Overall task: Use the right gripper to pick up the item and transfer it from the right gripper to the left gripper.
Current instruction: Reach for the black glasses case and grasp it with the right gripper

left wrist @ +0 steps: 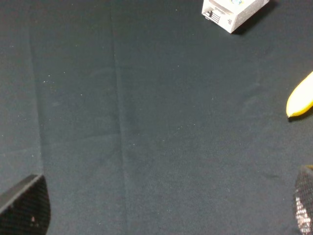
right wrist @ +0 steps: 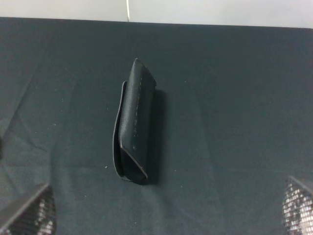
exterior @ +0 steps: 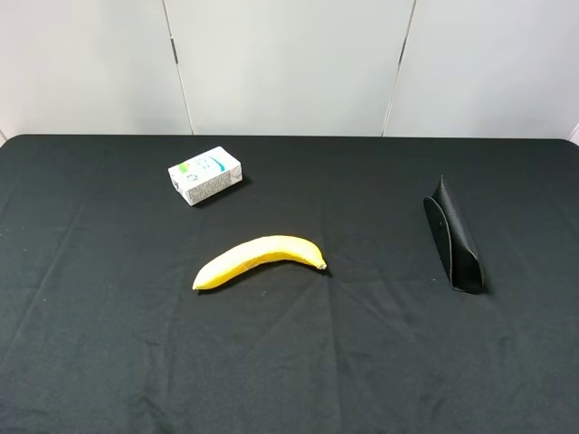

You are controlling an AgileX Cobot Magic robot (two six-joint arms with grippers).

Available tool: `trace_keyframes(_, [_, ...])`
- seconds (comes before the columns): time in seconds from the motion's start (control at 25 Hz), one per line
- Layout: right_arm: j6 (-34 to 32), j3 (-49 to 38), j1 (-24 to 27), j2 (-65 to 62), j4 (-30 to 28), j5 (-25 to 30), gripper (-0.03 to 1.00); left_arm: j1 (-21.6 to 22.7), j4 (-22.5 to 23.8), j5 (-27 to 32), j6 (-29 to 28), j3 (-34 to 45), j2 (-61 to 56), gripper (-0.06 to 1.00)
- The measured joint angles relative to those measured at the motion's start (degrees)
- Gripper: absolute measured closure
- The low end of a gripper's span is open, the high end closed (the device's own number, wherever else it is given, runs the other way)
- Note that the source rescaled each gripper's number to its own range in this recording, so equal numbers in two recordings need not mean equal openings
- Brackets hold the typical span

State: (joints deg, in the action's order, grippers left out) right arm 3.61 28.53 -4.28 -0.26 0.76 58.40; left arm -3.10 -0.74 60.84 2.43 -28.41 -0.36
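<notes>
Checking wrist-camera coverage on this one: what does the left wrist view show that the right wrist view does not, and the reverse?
Only the left wrist view: the carton, cut off by the frame edge, and one end of the banana. Only the right wrist view: the case, lying whole with nothing touching it, and a strip of pale wall beyond. Both: the black cloth, and each arm's own jaws, left gripper and right gripper, open and empty.
</notes>
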Motion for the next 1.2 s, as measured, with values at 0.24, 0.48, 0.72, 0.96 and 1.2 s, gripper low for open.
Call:
trace_keyframes(0.24, [0.0,0.0,0.0,0.0,0.0,0.0,-0.03,0.0,0.0,0.0,0.0,0.0,0.0,-0.04])
trace_keyframes(0.48, [0.0,0.0,0.0,0.0,0.0,0.0,-0.03,0.0,0.0,0.0,0.0,0.0,0.0,-0.04])
trace_keyframes(0.72, [0.0,0.0,0.0,0.0,0.0,0.0,-0.03,0.0,0.0,0.0,0.0,0.0,0.0,-0.04])
trace_keyframes(0.96, [0.0,1.6,0.0,3.8,0.0,0.8,-0.03,0.0,0.0,0.0,0.0,0.0,0.0,-0.04])
trace_keyframes(1.2, [0.0,8.6,0.0,18.7,0.0,1.2,-0.03,0.0,0.0,0.0,0.0,0.0,0.0,-0.04])
